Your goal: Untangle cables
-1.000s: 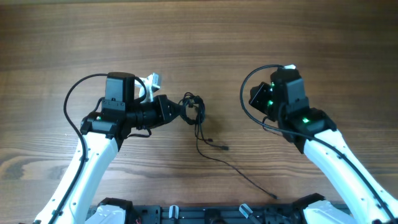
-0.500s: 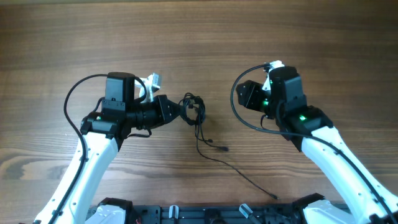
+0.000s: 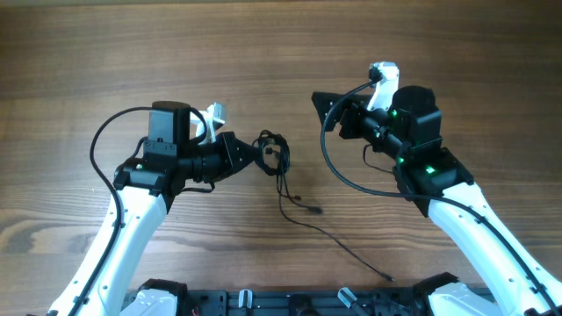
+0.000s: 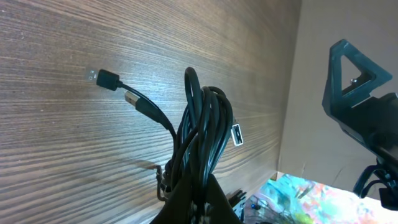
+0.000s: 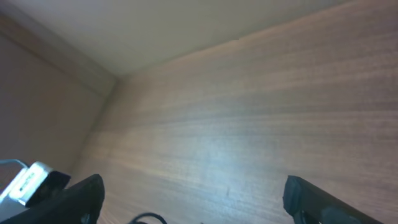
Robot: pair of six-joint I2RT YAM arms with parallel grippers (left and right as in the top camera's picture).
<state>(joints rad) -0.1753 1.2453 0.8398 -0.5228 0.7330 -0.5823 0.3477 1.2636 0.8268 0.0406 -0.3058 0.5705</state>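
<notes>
2 arms face each other across the wooden table (image 3: 263, 53) as I work the rig remotely. The left gripper (image 3: 256, 156) is clamped tight on the cables (image 3: 275, 151), pinching the knotted black bundle at its near side, and the left wrist view shows the loops standing up out of the closed fingers with a silver-tipped plug (image 4: 237, 135) poking out to one side. The right gripper (image 3: 329, 114) carries nothing: its jaws stand wide apart, their tips at opposite lower corners of the right wrist view with only bare wood between them. The relation I judge the next move turns on is this: the bundle lies to the left of those open jaws, near but clearly apart and a little closer to the rig, with its loops running roughly along the table's depth. 1 loose strand (image 3: 338, 241) trails from the knot past a small plug (image 3: 313, 208) toward the right arm's base. The right arm is the free one, so I judge it must reach leftward for a loop while the left anchors the knot.
</notes>
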